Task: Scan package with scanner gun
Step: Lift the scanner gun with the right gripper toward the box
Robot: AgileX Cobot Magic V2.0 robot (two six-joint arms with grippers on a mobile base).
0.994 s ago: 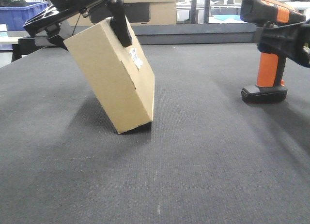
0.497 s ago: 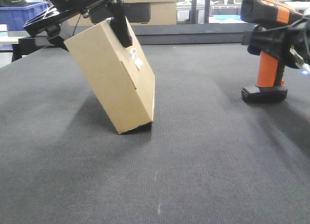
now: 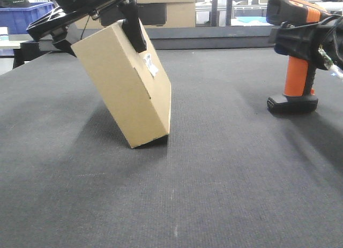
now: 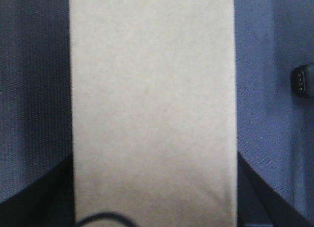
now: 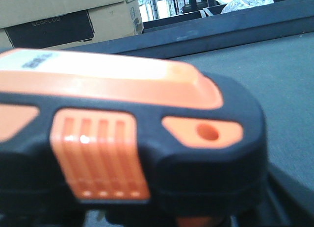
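Brown package (image 3: 126, 87), white label (image 3: 151, 65), tilted on bottom edge on grey mat (image 3: 214, 178) | left gripper (image 3: 99, 39) clamping top | open mat between package and scanner gun (image 3: 298, 71), upright well right | right gripper (image 3: 308, 42) around scanner gun, closure unclear

Setting: an indoor warehouse-type or parcel-handling work area.

Indicators:
- A wide table (image 3: 214, 194) covered in dark grey ribbed matting, with a raised black rail (image 3: 225, 42) along its far edge.
- A blue plastic crate (image 3: 24, 15) behind the table at far left.
- Large tan cartons (image 3: 179, 15) stacked beyond the rail, one with a dark rectangular panel.
- Grey metal uprights (image 3: 214, 7) further back.
- Working items typical of shipping: a brown cardboard package (image 3: 126, 87) and an orange-and-black scanner gun (image 3: 297, 71).
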